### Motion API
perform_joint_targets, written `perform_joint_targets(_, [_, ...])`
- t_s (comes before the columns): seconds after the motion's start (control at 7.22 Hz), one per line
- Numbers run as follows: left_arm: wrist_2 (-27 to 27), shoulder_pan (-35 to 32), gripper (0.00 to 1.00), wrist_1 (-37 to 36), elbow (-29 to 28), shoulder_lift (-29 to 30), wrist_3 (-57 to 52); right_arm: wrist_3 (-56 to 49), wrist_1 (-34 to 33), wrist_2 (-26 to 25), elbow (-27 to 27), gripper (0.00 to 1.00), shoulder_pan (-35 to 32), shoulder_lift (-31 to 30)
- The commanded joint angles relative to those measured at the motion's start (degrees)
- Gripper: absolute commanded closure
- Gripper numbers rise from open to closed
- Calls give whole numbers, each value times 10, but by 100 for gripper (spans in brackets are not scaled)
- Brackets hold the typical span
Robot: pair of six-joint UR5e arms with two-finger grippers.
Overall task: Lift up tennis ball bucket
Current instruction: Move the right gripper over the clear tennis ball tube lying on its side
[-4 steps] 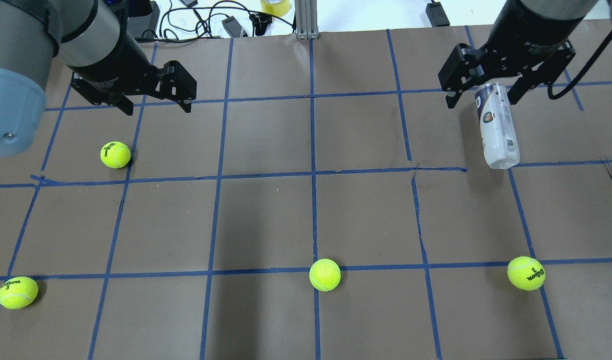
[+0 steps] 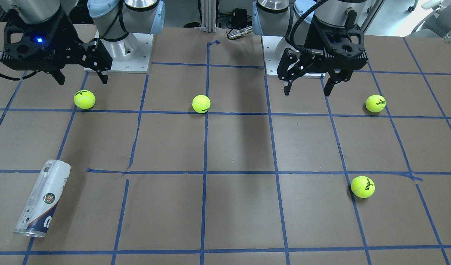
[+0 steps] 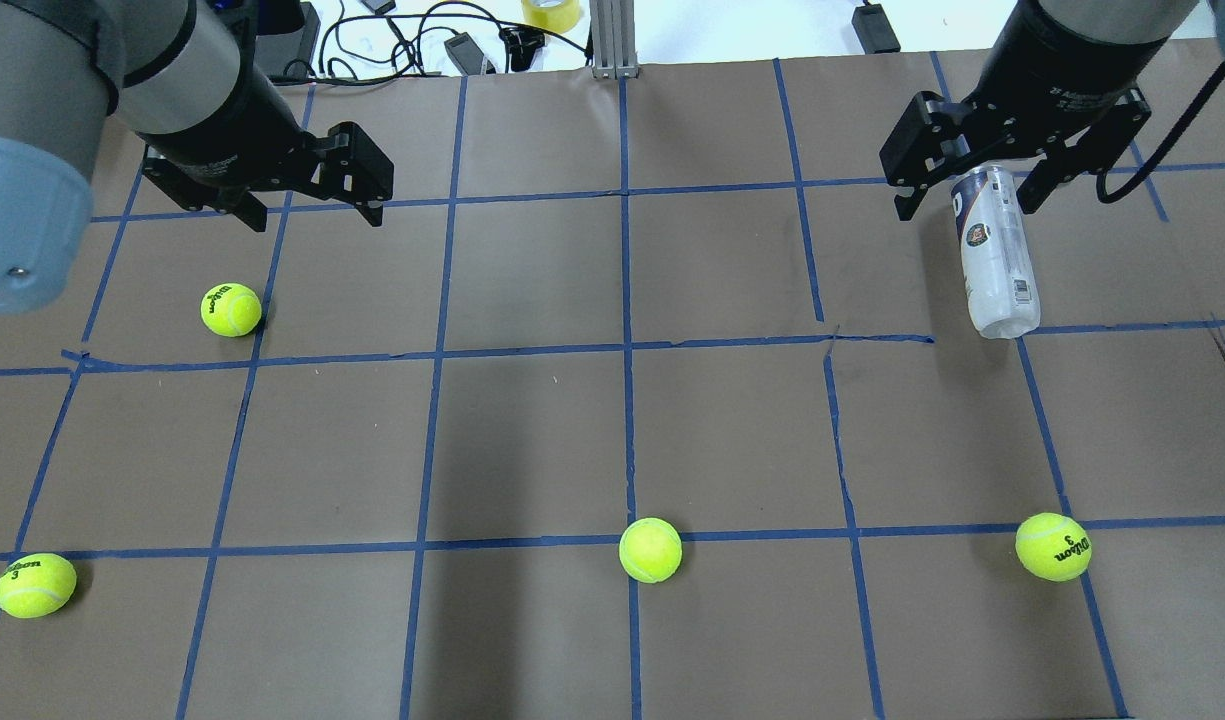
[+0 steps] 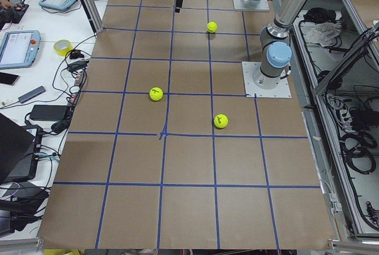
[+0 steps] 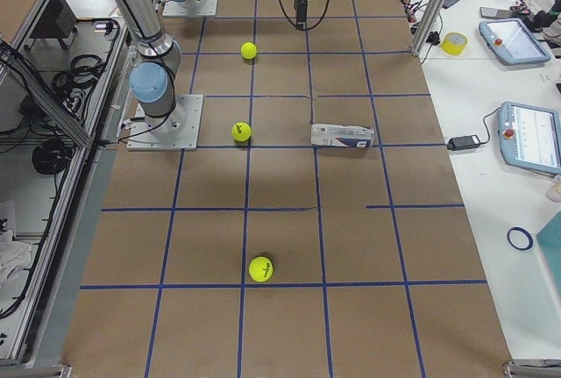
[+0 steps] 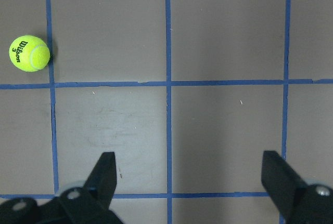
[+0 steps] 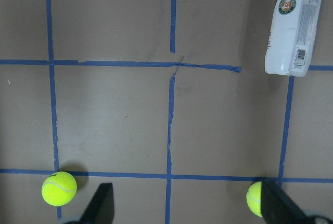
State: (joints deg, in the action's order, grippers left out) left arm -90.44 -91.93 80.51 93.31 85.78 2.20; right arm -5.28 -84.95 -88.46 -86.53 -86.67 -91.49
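At the right gripper (image 2: pixel 83 80): fingers (image 7: pixel 102 203) spread wide, gripping nothing, hanging well above the brown paper (image 3: pixel 532 440). Likewise at the left gripper (image 2: pixel 307 92): fingers parted wide, holding nothing, hovering over bare paper crossed by blue tape (image 6: pixel 167 83). Out from the right gripper, well apart from both fingertips and up in the corner of that wrist's view, lies the tennis ball bucket (image 3: pixel 994 255): flat on its side on the paper, not yet lifted, in the robot's far right part of the grid, rounded clear end toward the robot, navy end away. Carries on its white label a round green-and-orange logo at mid-length, a barcode near the clear end and a large white letter on the navy band; finer print too small to read. Farther out, 4 yellow-green tennis balls (image 3: pixel 1053 546) scattered well apart, 2 near each arm's side of the table. Reads "Wilson" with a 3 in black on at least 3 of them.
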Motion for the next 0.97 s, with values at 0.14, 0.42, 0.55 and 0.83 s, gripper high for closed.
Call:
perform_joint_targets(0.14, [0, 0, 0, 0, 0, 0, 0, -6, -14, -10, 4, 0, 0, 36])
perform_joint_targets(0.42, [0, -1, 0, 0, -1, 0, 0, 3, 1, -6, 9, 0, -1, 62])
perform_joint_targets(0.55, [0, 0, 0, 0, -1, 0, 0, 6, -5, -5, 12, 0, 4, 64])
perform_joint_targets(0.83, [0, 0, 0, 0, 0, 0, 0, 51, -78, -10, 42, 0, 6, 88])
